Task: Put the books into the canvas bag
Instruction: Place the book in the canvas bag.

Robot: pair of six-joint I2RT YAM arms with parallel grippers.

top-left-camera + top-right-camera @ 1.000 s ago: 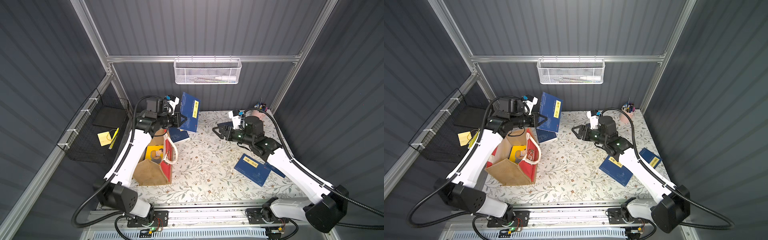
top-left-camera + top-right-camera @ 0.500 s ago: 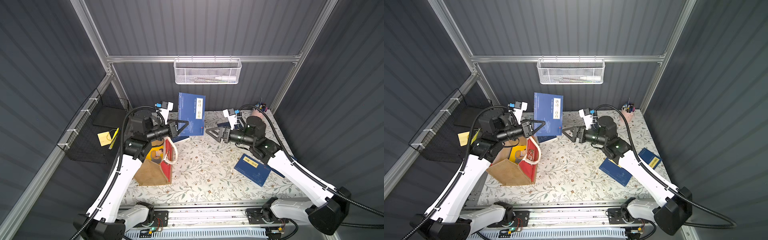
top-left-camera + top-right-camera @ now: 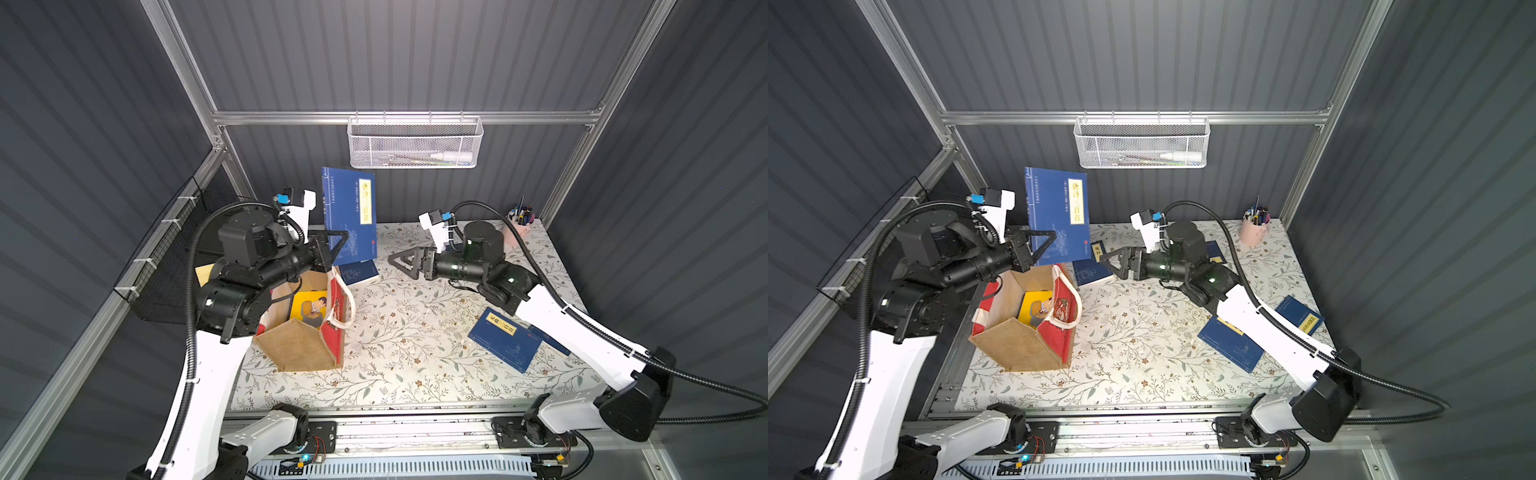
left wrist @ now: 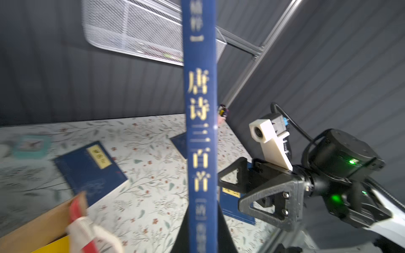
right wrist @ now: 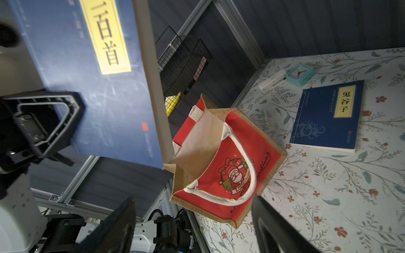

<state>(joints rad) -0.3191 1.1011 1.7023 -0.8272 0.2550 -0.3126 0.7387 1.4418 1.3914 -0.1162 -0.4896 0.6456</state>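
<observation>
The navy paperback book with yellow title label [image 3: 349, 212] was held upright, clamped by the left gripper [image 3: 337, 249], above the rim of the tan jute canvas bag with red panels [image 3: 299, 349]. The right gripper [image 3: 399, 262] was spread open, empty, nearby.

The left arm [image 3: 206, 376] rises steeply from its base, elbow bent, forearm level and pointing inward. The left gripper [image 3: 337, 248] is clamped on the lower part of a blue book [image 3: 349, 208], which stands upright. The right arm [image 3: 582, 328] reaches inward. The right gripper [image 3: 401, 262] faces the left one, jaws spread and empty.
</observation>
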